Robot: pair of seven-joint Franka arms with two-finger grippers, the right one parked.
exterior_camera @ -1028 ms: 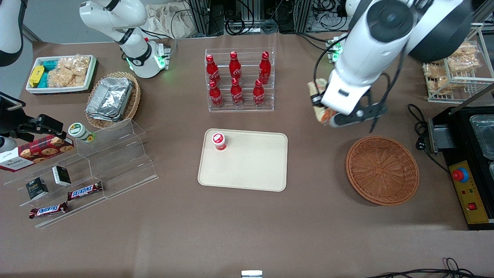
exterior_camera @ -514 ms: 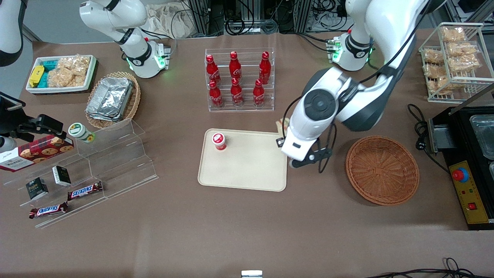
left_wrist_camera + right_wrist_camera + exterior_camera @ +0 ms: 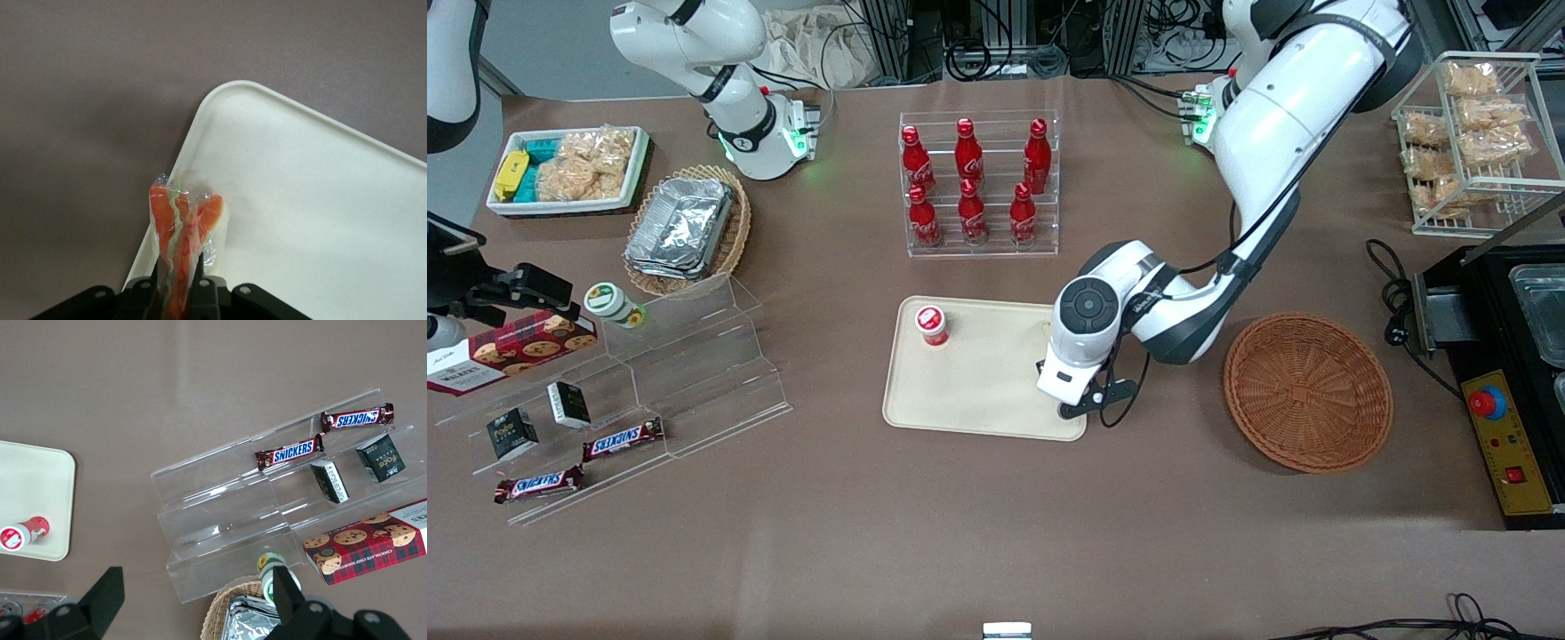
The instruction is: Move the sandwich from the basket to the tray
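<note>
We have swung the hand (image 3: 179, 285) from above the tabletop's open stretch near the round reddish-brown wicker basket (image 3: 1307, 391) down over the cream rectangular plastic tray (image 3: 987, 400), at its corner nearest the basket. Our fingers are clamped on the wrapped triangular sandwich (image 3: 181, 230), held just above the tray's rim. In the front view our own arm hides both hand and sandwich. A red-capped cup (image 3: 931, 324) stands on the tray. The brown tabletop (image 3: 960, 533) carries everything.
</note>
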